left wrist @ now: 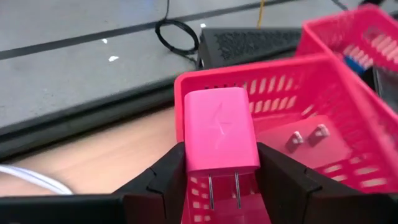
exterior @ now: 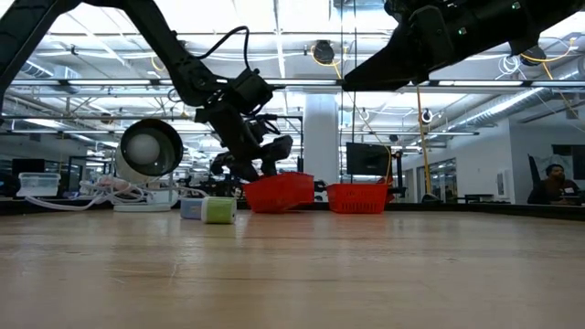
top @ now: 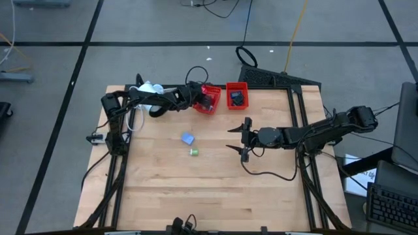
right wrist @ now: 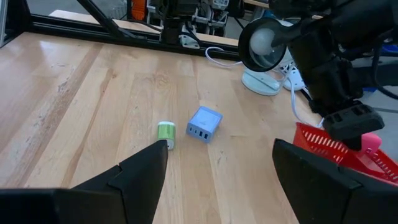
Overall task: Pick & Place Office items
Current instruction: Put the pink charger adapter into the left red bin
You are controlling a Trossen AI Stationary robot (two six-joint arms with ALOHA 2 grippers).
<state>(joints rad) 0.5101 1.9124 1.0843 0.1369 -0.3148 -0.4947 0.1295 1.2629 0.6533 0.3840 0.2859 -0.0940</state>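
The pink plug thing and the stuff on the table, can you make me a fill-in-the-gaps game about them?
1. The left tool grips a ____ charger with two metal prongs.
2. That charger hangs over a ____ tray.
3. Beside the pale blue charger on the table lies a small ____ piece.
4. The right tool stands ____ and holds nothing.

Missing words: pink; red; green; open

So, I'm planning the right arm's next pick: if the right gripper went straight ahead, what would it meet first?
Probably the pale blue block, lying ahead between the right gripper's open fingers; the green piece sits off to one side.

Tray contents too small to identify
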